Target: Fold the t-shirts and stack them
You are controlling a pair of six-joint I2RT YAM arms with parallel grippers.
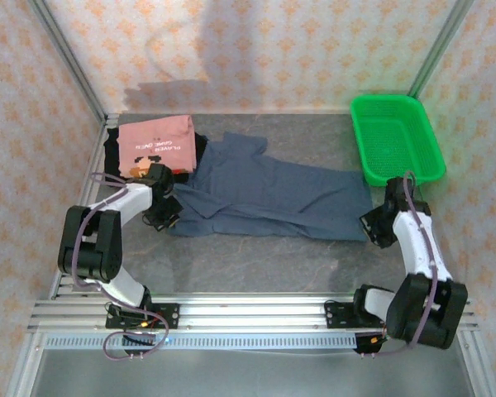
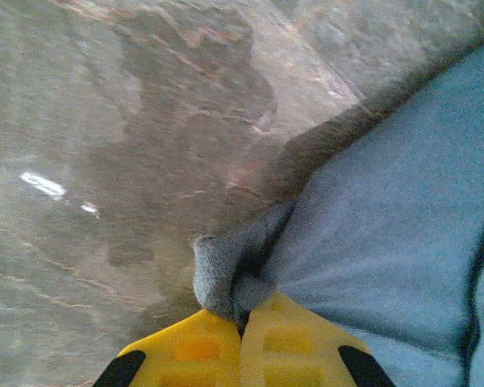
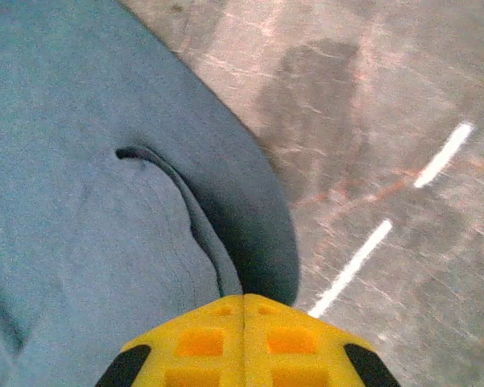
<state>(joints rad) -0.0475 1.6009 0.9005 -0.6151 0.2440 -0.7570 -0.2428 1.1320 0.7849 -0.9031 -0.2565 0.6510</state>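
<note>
The slate-blue t-shirt (image 1: 269, 194) lies spread across the middle of the grey table. My left gripper (image 1: 167, 217) is shut on its near left corner, where a bunched fold of the slate-blue t-shirt (image 2: 226, 270) is pinched between yellow fingers (image 2: 194, 347). My right gripper (image 1: 374, 225) is shut on the near right edge of the slate-blue t-shirt (image 3: 89, 201), cloth running under the closed fingertips (image 3: 202, 339). At the back left a folded salmon-pink t-shirt (image 1: 159, 142) with small print rests on a black t-shirt (image 1: 114, 151).
A green plastic mesh basket (image 1: 396, 136) stands at the back right corner. Bare grey table (image 1: 264, 265) runs between the shirt and the aluminium rail at the near edge. Patterned walls and frame posts close in the sides.
</note>
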